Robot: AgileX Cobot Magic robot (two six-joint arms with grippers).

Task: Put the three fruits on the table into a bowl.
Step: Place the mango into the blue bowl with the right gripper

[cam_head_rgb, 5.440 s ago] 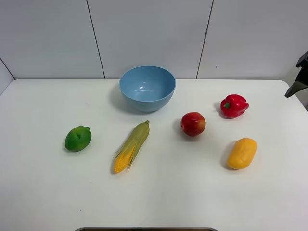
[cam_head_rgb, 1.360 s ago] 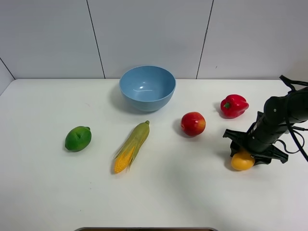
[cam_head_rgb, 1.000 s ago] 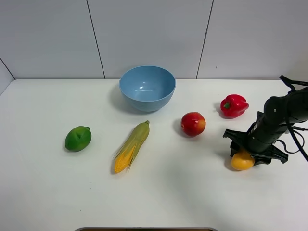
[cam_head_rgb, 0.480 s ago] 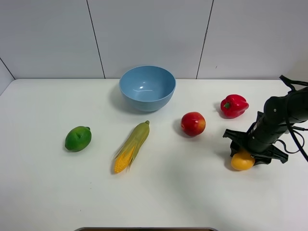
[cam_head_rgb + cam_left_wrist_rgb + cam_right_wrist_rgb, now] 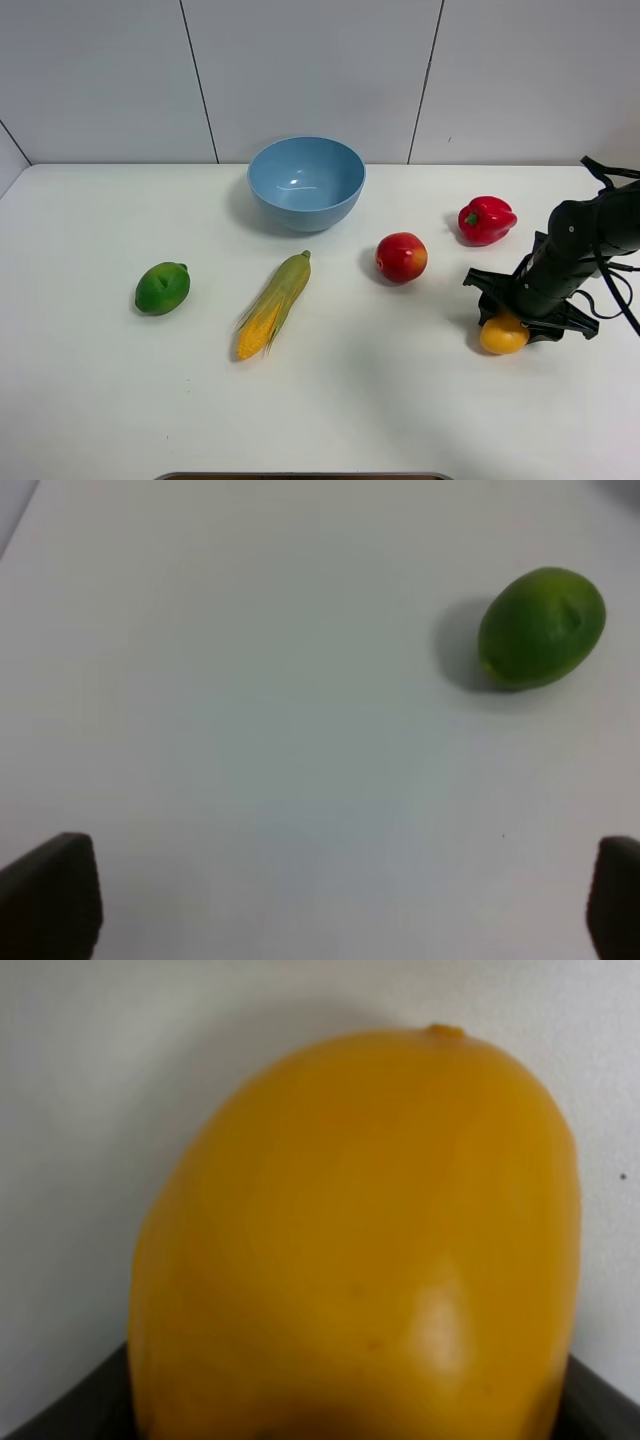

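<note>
Right gripper [image 5: 522, 312] is clamping the oblong yellow-orange mango [image 5: 502, 336] between its 2 black fingers, its dark arm [image 5: 585, 240] bending down from the 3 o'clock edge of the plain white tabletop [image 5: 380, 410]. Smooth and glossy, the mango is sitting low at the tabletop, at about 4 o'clock from the round red apple [image 5: 401, 257]. Left gripper [image 5: 330, 905] is hanging spread wide, the round green lime [image 5: 541, 627] lying clear of it. The deep light-blue glossy bowl [image 5: 306, 183] is standing at the table's 12 o'clock.
</note>
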